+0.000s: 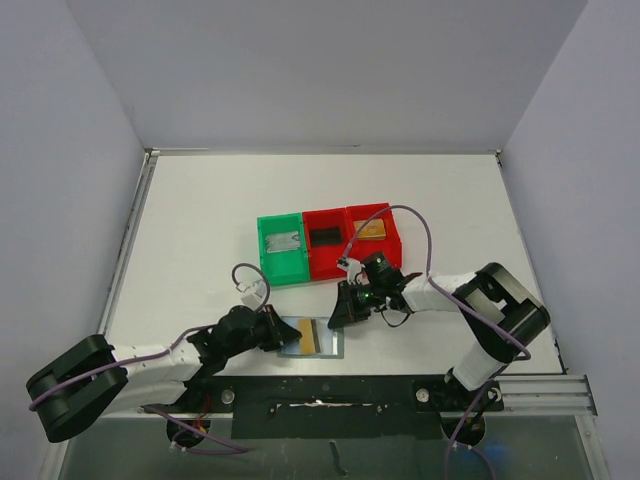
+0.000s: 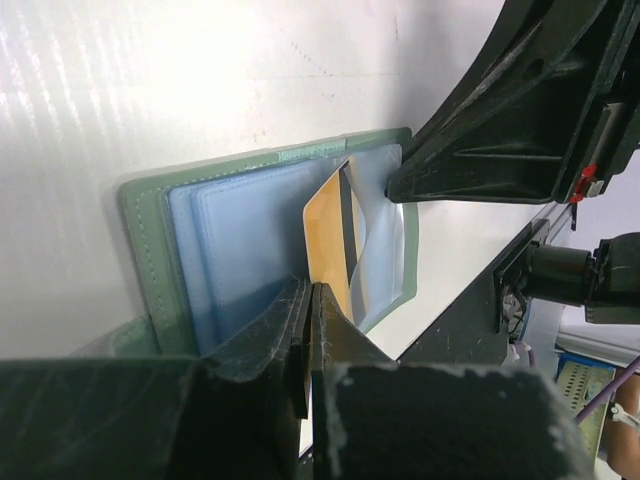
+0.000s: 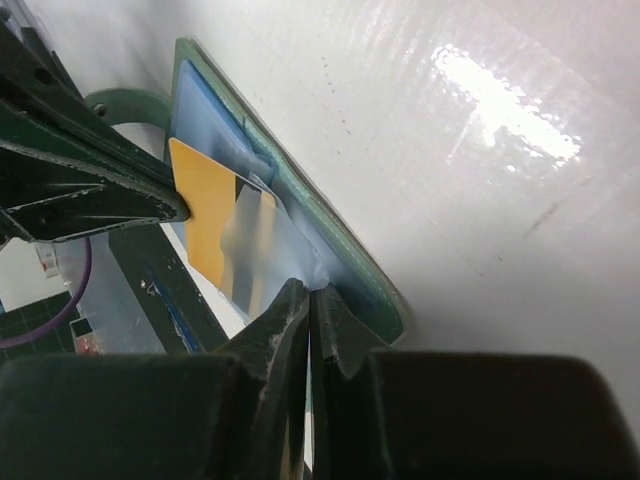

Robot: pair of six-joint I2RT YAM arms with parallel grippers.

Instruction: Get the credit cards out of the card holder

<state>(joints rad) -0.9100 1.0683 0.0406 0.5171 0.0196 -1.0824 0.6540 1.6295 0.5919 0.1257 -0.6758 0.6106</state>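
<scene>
The card holder (image 1: 322, 338) lies open on the table near the front edge; it is grey-green with bluish clear pockets (image 2: 240, 215). A gold credit card (image 2: 328, 235) with a dark stripe sticks partway out of a clear pocket. My left gripper (image 2: 312, 292) is shut on the card's near edge. My right gripper (image 3: 315, 290) is shut on the edge of the clear pocket of the card holder (image 3: 340, 240) and pins it down. In the top view the left gripper (image 1: 288, 334) and right gripper (image 1: 343, 316) are a little apart over the holder.
Three open bins stand behind: a green bin (image 1: 268, 262) with a silver-grey card (image 1: 284, 241), a red bin (image 1: 325, 265) with a black card (image 1: 325, 236), and a red bin (image 1: 392, 243) with a gold card (image 1: 370, 229). The table's front rail (image 1: 400, 385) is close.
</scene>
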